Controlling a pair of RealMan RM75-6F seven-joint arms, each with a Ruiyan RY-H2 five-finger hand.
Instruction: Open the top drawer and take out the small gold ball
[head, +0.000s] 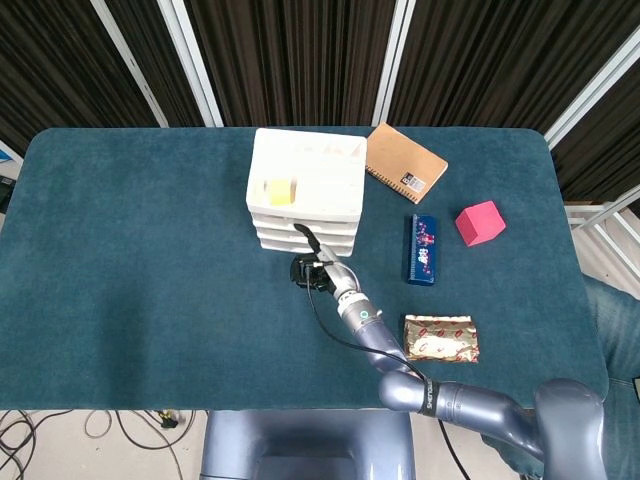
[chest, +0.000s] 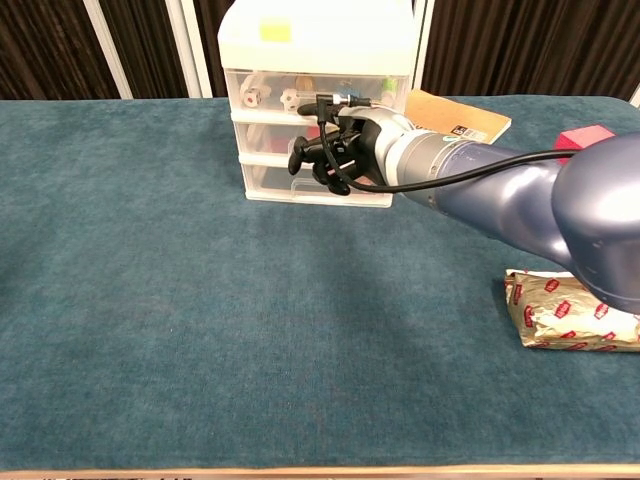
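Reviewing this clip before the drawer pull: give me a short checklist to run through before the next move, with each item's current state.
1. Top drawer closed, ready to pull: ok.
2. Right hand at the drawer unit front: ok.
3. Fingers hooked on the top drawer's handle: not ok; they sit lower, by the middle drawers.
4. Gold ball visible inside the top drawer: cannot tell; small items show through the clear front, but not clearly enough to say.
5. Table space in front for the drawer to slide out: ok.
6. Left hand out of the way: ok; neither view shows it.
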